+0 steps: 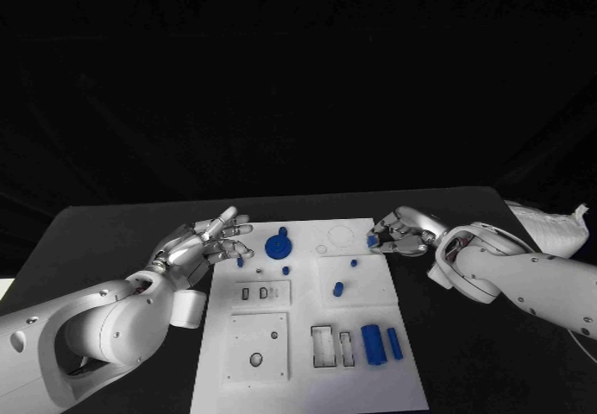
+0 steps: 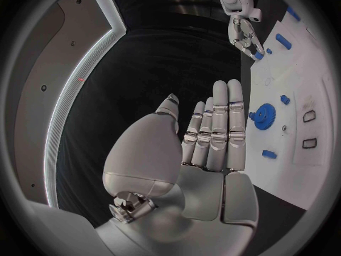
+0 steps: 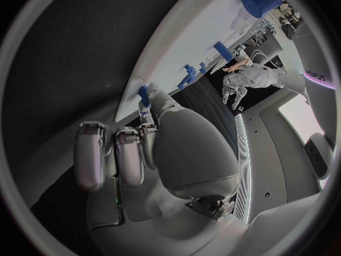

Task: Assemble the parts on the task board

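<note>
The white task board (image 1: 311,379) lies in the middle of the black table. On its far part sit a blue gear (image 1: 279,246) and a few small blue pegs (image 1: 337,290). A thick blue cylinder (image 1: 372,343) and a thin blue bar (image 1: 394,342) lie near its right edge. My right hand (image 1: 400,233) hovers at the board's far right corner, fingers curled, pinching a small blue part (image 1: 373,242), also visible at its fingertips (image 3: 145,94). My left hand (image 1: 211,240) is at the board's far left edge, holding nothing, with its fingers (image 2: 220,119) stretched out beside the blue gear (image 2: 266,115).
The board carries a square plate with a round hole (image 1: 259,345) and rectangular slots (image 1: 321,345) beside the cylinder. A white crumpled bag (image 1: 548,226) lies beyond the table's right edge, behind my right arm.
</note>
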